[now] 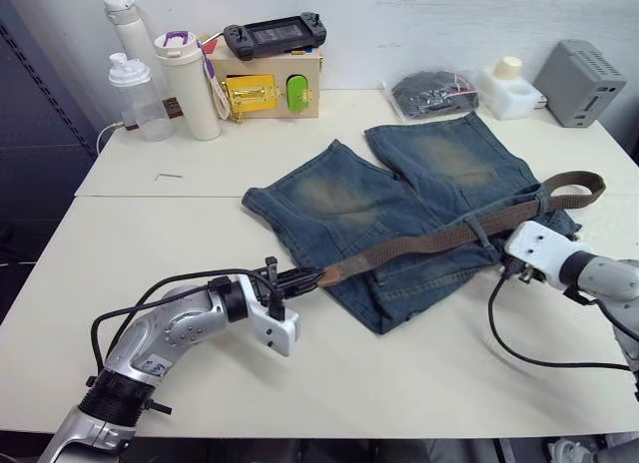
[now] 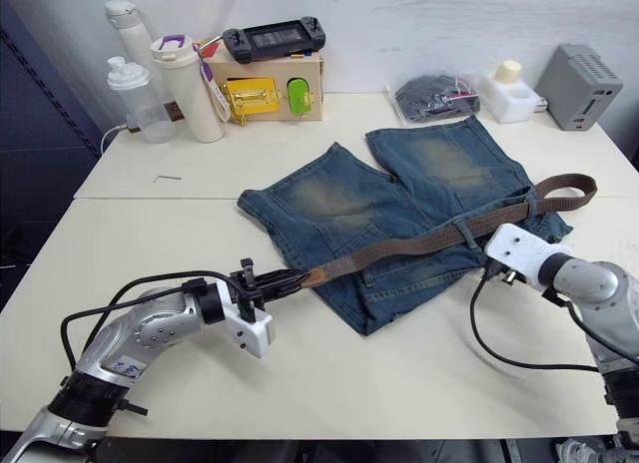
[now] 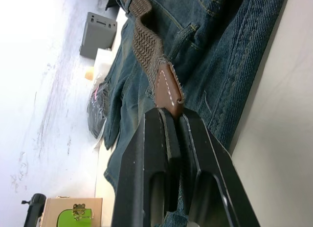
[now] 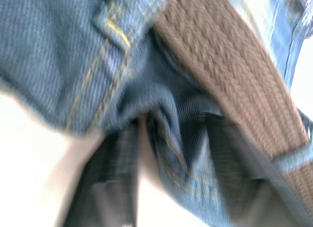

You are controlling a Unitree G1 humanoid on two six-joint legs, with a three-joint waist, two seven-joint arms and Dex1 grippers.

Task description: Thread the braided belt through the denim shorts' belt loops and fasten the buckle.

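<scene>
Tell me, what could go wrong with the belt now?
The left gripper pinches only the leather tip of the braided belt, so a hard pull might slip it free. The right gripper is opening at the waistband of the denim shorts; if it catches them, it could drag and crumple them and tighten the belt loops.

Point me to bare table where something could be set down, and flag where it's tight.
Free: the near table between the left pincer and the right arm's cable, in front of the denim shorts; also the strip between the shorts and the bottles. Crowded: the far edge, with the wooden box, plastic bag and grey unit.
</scene>
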